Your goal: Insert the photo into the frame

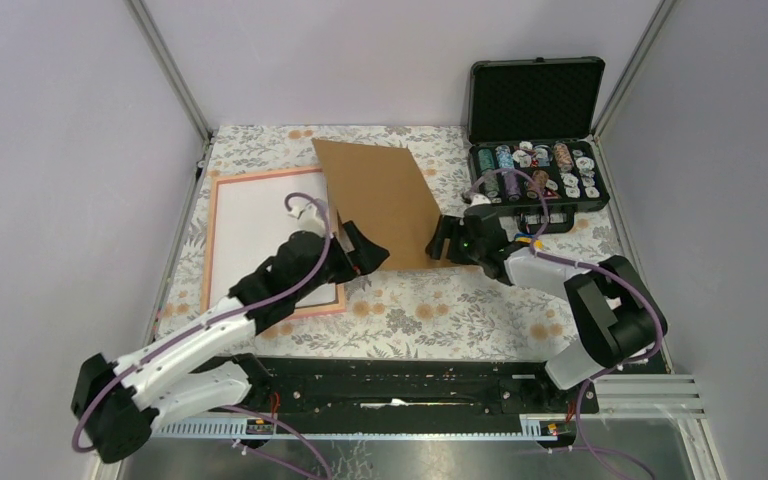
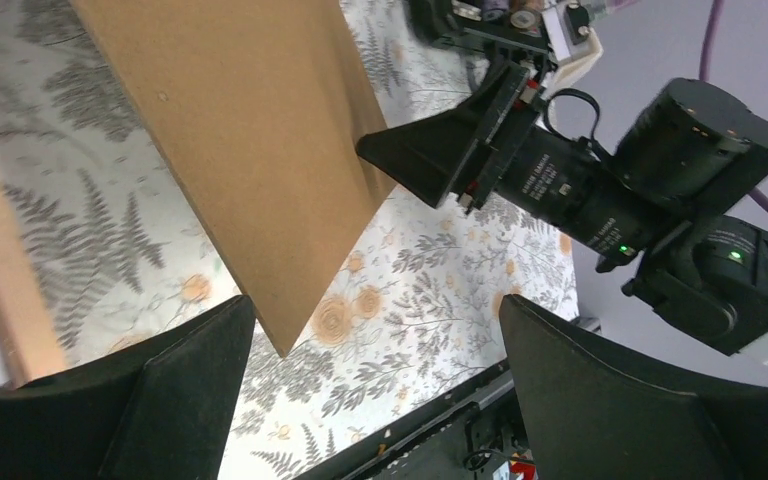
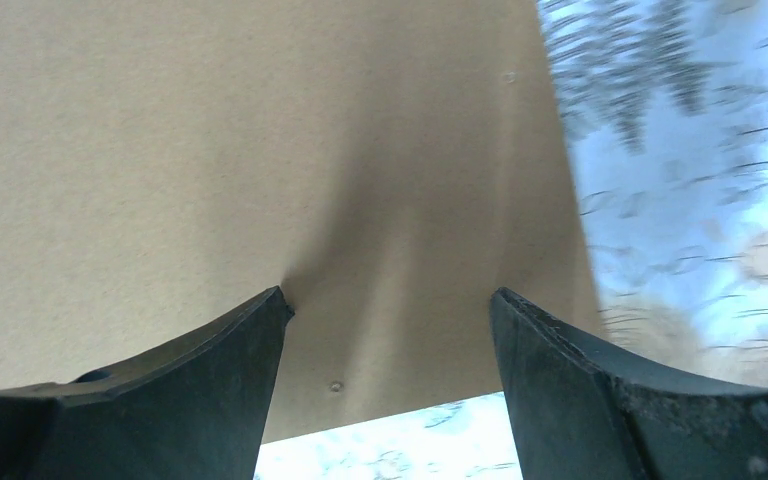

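The frame [image 1: 210, 250], with its salmon border, lies flat at the left of the table. A white sheet [image 1: 260, 225] fills it, seemingly the photo with its back up; no print shows. A brown backing board [image 1: 380, 200] is tilted up beside the frame, overlapping its right edge. My left gripper [image 1: 365, 250] is open at the board's near left corner [image 2: 285, 340], with nothing between its fingers [image 2: 375, 305]. My right gripper [image 1: 442, 240] is open at the board's near right corner. Its fingertips spread over the board's surface [image 3: 260, 150] just past the near edge [image 3: 388, 295].
An open black case [image 1: 535, 130] holding stacks of poker chips stands at the back right, close behind the right arm. The flowered tablecloth [image 1: 430, 310] covers the table. A black rail [image 1: 390, 385] runs along the near edge, and grey walls enclose the table.
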Available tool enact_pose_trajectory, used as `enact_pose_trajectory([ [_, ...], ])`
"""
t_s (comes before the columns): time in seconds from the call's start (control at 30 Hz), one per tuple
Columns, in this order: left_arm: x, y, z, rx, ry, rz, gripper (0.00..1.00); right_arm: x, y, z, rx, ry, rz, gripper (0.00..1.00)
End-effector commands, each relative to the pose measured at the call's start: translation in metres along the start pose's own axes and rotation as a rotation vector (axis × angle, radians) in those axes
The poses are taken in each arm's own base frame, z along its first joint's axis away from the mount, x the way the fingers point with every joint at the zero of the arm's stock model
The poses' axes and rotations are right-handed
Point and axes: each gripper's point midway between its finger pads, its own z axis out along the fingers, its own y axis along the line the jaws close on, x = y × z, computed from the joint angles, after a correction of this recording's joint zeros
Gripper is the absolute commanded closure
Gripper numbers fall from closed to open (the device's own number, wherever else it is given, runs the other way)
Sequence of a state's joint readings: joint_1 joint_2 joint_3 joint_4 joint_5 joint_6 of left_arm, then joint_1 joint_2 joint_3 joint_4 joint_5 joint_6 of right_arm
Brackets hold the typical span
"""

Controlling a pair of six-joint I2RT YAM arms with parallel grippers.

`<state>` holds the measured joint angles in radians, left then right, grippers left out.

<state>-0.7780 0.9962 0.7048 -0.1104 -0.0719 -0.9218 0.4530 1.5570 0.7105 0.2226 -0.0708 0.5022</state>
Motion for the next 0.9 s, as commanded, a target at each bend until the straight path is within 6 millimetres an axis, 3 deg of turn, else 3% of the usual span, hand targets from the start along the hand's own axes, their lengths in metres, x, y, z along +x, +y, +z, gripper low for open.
enact_pose_trajectory([
  [0.0, -0.009, 0.002, -0.019, 0.014, -0.089, -0.062, 0.04, 0.062, 0.032, -0.005, -0.094, 0.189, 0.007, 0.19],
  [0.13, -0.002, 0.037, -0.024, -0.098, -0.107, -0.049, 0.02, 0.069, 0.044, -0.003, -0.110, 0.201, -0.010, 0.19],
  [0.33, 0.021, 0.088, -0.018, -0.248, -0.080, -0.001, 0.02, 0.076, 0.042, 0.006, -0.097, 0.220, -0.007, 0.19],
  [0.67, 0.041, 0.120, -0.018, -0.345, -0.043, -0.013, 0.02, 0.078, 0.038, 0.009, -0.083, 0.220, -0.025, 0.18],
  [0.87, 0.017, 0.118, -0.025, -0.416, -0.057, 0.061, 0.01, 0.077, 0.032, 0.007, -0.061, 0.209, -0.049, 0.18],
])
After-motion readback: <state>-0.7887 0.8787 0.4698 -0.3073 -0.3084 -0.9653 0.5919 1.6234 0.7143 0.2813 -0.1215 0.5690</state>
